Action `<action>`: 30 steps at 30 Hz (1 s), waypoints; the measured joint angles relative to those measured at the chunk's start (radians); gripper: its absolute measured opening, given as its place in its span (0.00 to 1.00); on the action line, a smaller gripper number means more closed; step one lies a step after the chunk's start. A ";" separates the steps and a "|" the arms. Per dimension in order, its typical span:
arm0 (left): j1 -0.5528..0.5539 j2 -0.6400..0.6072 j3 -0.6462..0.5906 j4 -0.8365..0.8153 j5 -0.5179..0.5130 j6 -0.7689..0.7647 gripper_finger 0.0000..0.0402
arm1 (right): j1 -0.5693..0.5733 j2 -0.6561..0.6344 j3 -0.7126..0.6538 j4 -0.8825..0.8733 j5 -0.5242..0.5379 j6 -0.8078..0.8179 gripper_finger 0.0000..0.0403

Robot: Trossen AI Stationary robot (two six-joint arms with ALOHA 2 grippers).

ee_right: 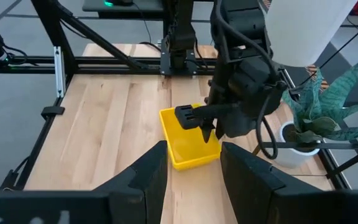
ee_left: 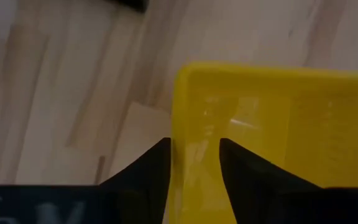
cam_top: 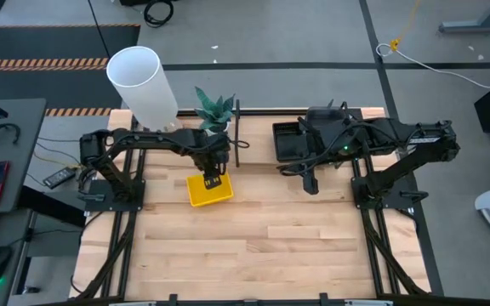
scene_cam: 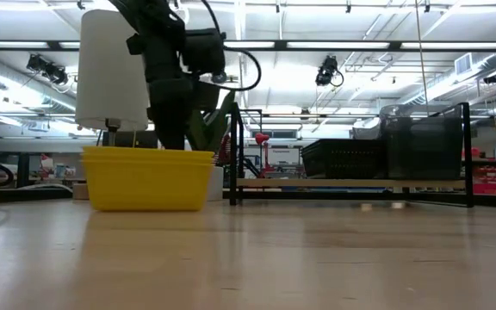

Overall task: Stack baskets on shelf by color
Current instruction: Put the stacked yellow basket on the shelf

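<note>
A nested stack of bright yellow baskets (cam_top: 209, 190) (scene_cam: 149, 177) (ee_right: 188, 140) rests by its base on the wood table, left of the shelf. My left gripper (cam_top: 213, 178) (ee_left: 194, 155) (ee_right: 208, 133) comes down on the stack's far wall and is still part open around it. The shelf (scene_cam: 351, 182) (cam_top: 238, 136) stands at the far edge with black perforated baskets (cam_top: 289, 140) (scene_cam: 343, 158) and smoky-grey baskets (scene_cam: 420, 142) on it. My right gripper (cam_top: 310, 182) (ee_right: 194, 158) hovers open in front of the shelf, touching nothing. My left gripper straddles the yellow stack's far wall (ee_left: 194, 118), near a corner. One finger (ee_left: 145, 171) is outside the wall and the other (ee_left: 244, 171) inside the hollow. The fingers point down from above. The stack sits level with its base on the table.
A tall white cylinder (cam_top: 143, 83) (scene_cam: 110, 69) and a green plant (cam_top: 215, 109) in a white pot (ee_right: 291, 146) stand at the far edge, just behind the yellow stack. Black arm rails (cam_top: 113, 246) run along both sides. Bare wood (cam_top: 262, 246) fills the near half.
</note>
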 joint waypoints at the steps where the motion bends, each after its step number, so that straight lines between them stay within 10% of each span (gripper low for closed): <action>1: -0.010 0.002 0.000 0.014 -0.002 0.000 0.34 | 0.000 0.000 0.000 0.000 0.000 -0.002 0.38; 19: -0.212 -0.021 -0.001 0.359 0.200 -0.247 0.25 | -0.036 0.000 0.000 0.000 -0.002 -0.062 0.38; 30: -0.266 -0.068 -0.001 0.394 0.150 -0.878 0.21 | -0.120 -0.002 0.000 -0.001 -0.091 -0.084 0.38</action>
